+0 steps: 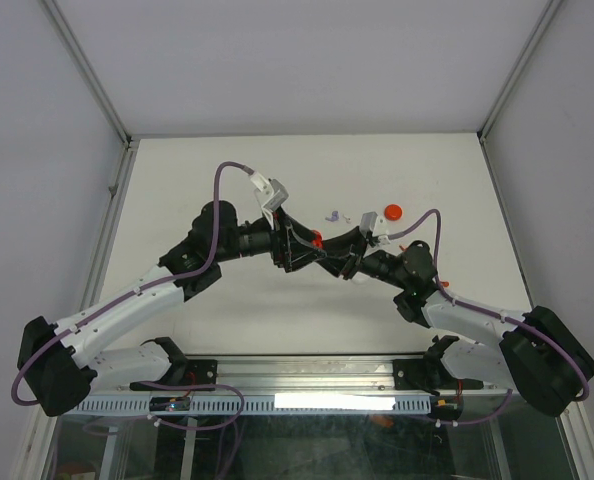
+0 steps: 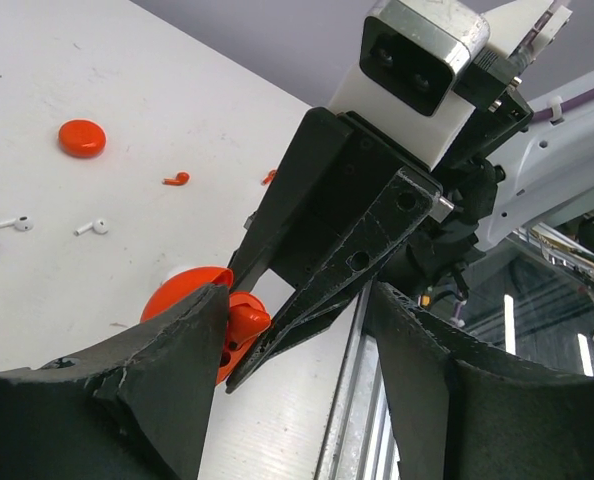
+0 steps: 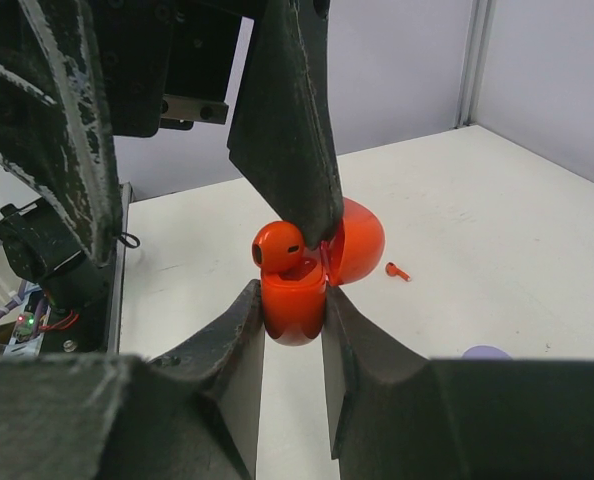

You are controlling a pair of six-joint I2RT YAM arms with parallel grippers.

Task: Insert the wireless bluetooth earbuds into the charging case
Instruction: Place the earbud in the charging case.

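Right tool (image 3: 293,296) grips charging case (image 3: 295,312); red earbud (image 3: 279,247) sits in its opening.

This looks like a robotics lab test cell, not a home or shop. A bare white tabletop (image 1: 227,170) is boxed in by plain pale wall panels (image 1: 307,60) set in metal frame posts (image 1: 87,70). Two robot arms, the left arm (image 1: 127,300) and the right arm (image 1: 477,320), are bolted to an aluminium rail (image 1: 307,372) at the near edge. Purple cables (image 1: 217,190) loop along them, and a slotted cable duct (image 1: 117,403) runs beside the rail.
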